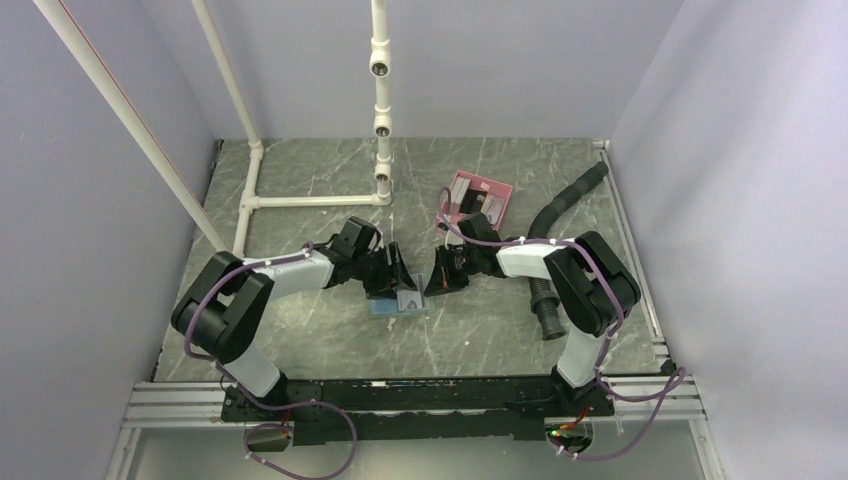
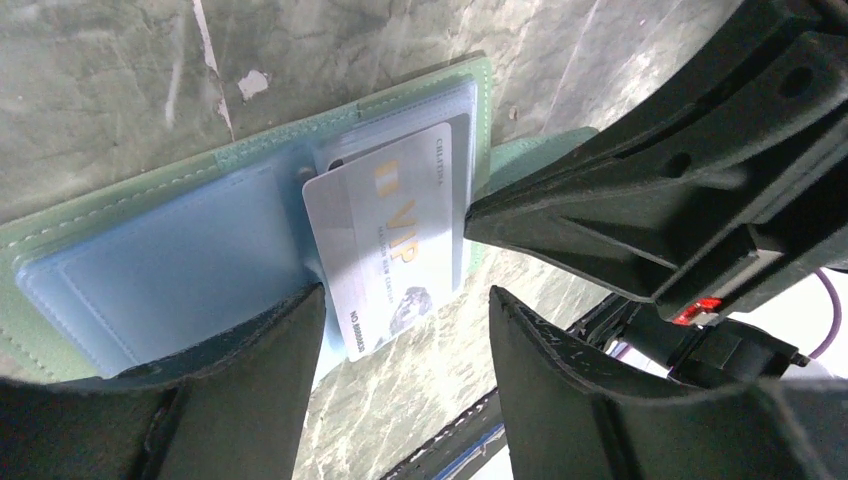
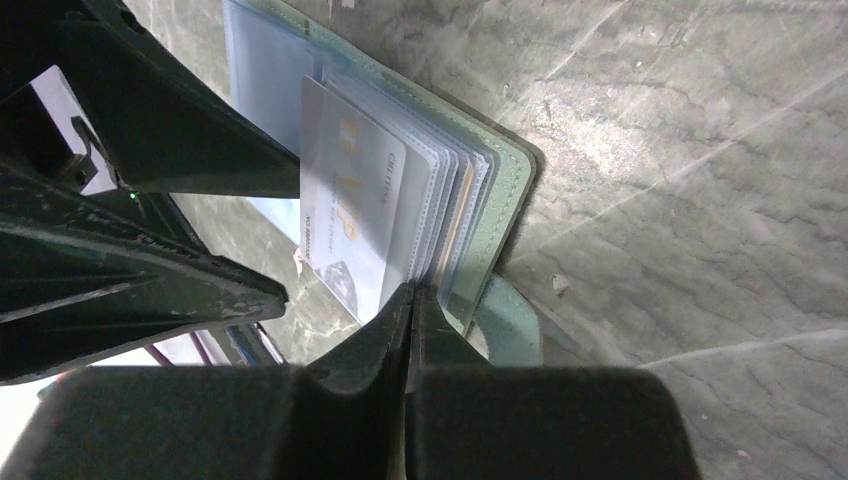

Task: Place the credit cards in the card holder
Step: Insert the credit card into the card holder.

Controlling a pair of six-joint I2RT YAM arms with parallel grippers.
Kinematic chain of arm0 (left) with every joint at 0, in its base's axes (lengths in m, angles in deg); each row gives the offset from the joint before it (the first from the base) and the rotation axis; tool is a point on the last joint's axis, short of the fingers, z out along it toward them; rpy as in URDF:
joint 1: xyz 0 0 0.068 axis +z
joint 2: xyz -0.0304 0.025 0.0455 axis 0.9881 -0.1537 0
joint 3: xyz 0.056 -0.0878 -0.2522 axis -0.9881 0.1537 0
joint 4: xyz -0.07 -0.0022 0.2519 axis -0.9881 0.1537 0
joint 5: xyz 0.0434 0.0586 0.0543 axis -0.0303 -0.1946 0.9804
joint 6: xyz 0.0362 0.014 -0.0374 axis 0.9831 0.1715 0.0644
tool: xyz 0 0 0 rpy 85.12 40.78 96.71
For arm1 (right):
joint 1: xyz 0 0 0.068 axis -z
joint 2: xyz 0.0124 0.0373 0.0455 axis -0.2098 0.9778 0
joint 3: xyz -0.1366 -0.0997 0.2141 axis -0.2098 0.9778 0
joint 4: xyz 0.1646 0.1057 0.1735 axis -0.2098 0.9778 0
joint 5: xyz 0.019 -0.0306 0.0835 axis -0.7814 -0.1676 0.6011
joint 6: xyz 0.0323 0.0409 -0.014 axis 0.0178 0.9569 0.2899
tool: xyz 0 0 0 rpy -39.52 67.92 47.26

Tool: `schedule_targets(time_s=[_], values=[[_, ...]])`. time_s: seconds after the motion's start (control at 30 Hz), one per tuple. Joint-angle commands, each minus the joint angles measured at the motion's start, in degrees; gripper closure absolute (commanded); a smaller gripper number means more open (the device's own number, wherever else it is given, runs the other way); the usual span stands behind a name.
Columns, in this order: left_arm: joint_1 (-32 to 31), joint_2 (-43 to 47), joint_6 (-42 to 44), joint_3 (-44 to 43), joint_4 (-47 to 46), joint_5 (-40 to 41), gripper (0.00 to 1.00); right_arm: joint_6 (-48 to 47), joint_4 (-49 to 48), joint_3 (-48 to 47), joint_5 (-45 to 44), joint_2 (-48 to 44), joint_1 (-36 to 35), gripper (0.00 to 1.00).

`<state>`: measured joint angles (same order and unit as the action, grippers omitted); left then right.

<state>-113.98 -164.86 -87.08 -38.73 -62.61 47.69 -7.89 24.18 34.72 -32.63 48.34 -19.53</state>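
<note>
The card holder [image 1: 400, 304] lies open on the table, grey-green outside and light blue inside [image 2: 150, 270]. A silver VIP credit card [image 2: 390, 240] sits partly in one of its clear sleeves, its left end sticking out over the holder's middle. My left gripper [image 2: 403, 300] is open; its left finger rests on the holder's left page. My right gripper [image 3: 412, 290] is shut, tips against the edge of the stacked sleeves [image 3: 450, 190]; I cannot tell whether a sleeve is pinched. Both grippers [image 1: 395, 280] [image 1: 432, 285] meet over the holder. A tan-orange edge shows between the sleeves.
A pink tray [image 1: 462, 184] with more cards in it stands behind the right arm. A black ribbed hose [image 1: 560, 205] curves along the right side. White pipe framing [image 1: 300, 200] stands at the back left. The holder's snap tab [image 3: 510, 320] juts out beside my right fingers.
</note>
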Motion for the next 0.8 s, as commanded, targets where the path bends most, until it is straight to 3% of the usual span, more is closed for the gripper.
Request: schedule_targets(time_s=[0.0, 0.23, 0.57, 0.77], values=[[-1.2, -2.5, 1.0, -2.4, -2.3, -1.4, 0.35, -1.0, -1.1, 0.2, -1.7, 1.1, -0.5, 1.00], [-8.7, -3.9, 2.9, -7.6, 0.0, 3.2, 0.34, -0.1, -1.6, 0.2, -1.2, 1.2, -0.7, 1.00], [-3.2, 3.5, 4.8, -2.1, 2.6, 2.5, 0.30, -0.8, 1.9, -0.5, -3.1, -2.3, -0.7, 1.00], [-4.9, -1.9, 3.4, -4.7, -2.2, -1.7, 0.32, -0.2, 1.2, -1.0, -2.5, -0.9, -1.0, 1.00]])
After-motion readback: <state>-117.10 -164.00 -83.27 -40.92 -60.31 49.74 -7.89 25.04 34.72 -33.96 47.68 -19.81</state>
